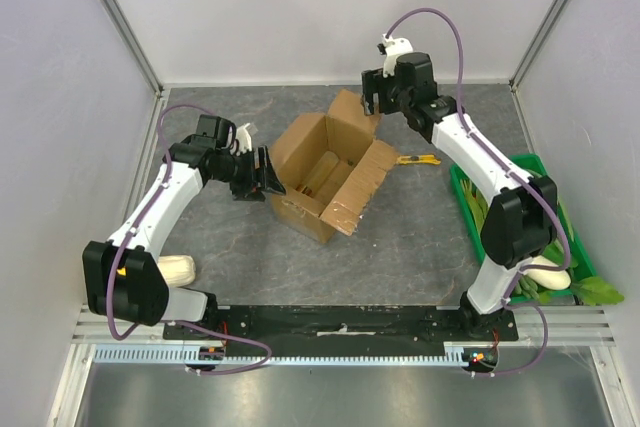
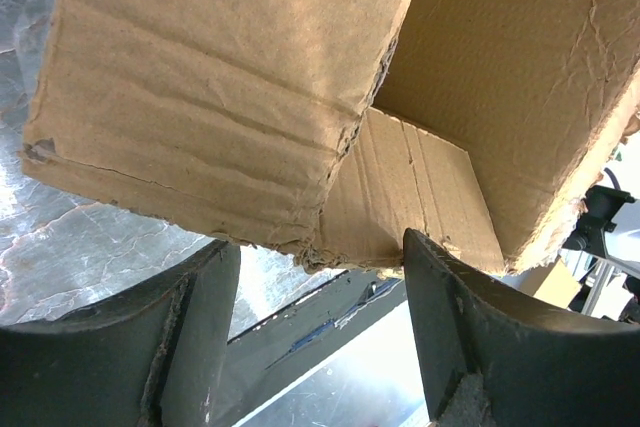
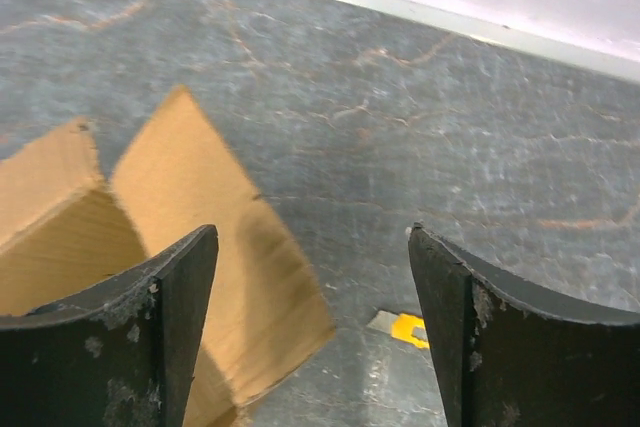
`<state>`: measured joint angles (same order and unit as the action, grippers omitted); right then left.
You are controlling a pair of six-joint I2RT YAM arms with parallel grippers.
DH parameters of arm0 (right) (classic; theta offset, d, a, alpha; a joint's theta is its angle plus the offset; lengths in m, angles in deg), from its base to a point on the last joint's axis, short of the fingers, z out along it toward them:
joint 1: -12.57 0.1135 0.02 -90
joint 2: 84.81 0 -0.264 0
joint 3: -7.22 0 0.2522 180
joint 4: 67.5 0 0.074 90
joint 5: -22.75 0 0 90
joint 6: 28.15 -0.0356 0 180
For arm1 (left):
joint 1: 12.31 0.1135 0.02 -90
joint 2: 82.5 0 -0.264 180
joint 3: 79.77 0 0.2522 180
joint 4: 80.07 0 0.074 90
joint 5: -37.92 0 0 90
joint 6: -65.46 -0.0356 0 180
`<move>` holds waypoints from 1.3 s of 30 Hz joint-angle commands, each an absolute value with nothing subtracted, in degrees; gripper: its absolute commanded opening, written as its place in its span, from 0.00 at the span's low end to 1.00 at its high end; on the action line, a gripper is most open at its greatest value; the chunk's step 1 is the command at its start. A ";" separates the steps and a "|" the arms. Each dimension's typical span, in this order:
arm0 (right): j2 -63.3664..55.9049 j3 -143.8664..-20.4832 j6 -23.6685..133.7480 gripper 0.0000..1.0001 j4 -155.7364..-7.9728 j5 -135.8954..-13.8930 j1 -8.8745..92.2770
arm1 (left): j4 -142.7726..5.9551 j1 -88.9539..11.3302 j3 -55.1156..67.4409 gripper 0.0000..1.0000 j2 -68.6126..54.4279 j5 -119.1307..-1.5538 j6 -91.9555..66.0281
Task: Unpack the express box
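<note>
The express box [image 1: 322, 179], a brown cardboard carton, stands open in the middle of the table with its flaps spread, and pale items lie inside. My left gripper [image 1: 266, 175] is open right at the box's left flap. In the left wrist view the flap [image 2: 210, 97] fills the frame above the open gripper [image 2: 320, 277], and its torn edge sits just at the fingertips. My right gripper [image 1: 372, 97] is open above the far flap [image 1: 352, 112]. In the right wrist view this gripper [image 3: 312, 247] is empty, with the flap [image 3: 215, 247] below the left finger.
A yellow utility knife [image 1: 420, 159] lies right of the box and also shows in the right wrist view [image 3: 408, 328]. A green crate [image 1: 462, 187] of vegetables stands at the right edge. A pale vegetable [image 1: 172, 270] lies by the left arm's base.
</note>
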<state>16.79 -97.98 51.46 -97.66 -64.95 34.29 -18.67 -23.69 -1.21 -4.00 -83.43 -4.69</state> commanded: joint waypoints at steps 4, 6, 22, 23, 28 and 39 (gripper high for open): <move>8.10 -94.17 55.69 0.62 -86.28 -73.58 38.57 | -20.07 -23.65 1.05 0.71 -3.40 -81.53 -6.53; 7.74 -93.55 58.23 0.54 -86.09 -73.93 39.90 | -19.99 -23.65 0.97 0.71 -3.31 -81.52 -6.61; 19.16 -99.27 61.41 0.82 -97.25 -70.42 41.84 | -20.07 -23.56 0.52 0.71 -3.57 -80.82 -6.61; 19.51 -99.27 61.41 0.82 -97.52 -69.98 41.84 | -20.16 -23.65 0.44 0.71 -3.66 -80.73 -6.53; 22.06 -100.14 63.53 0.82 -101.64 -68.31 41.93 | -20.69 -23.65 0.53 0.71 -3.49 -80.73 -6.35; 18.38 -93.47 56.16 0.26 -103.41 -59.19 47.19 | -23.68 -23.65 5.97 0.72 -1.82 -79.77 -3.27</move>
<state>21.47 -96.08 60.14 -101.90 -65.19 43.67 -20.20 -23.69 1.59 -2.08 -81.53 -4.56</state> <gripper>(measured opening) 0.336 0.715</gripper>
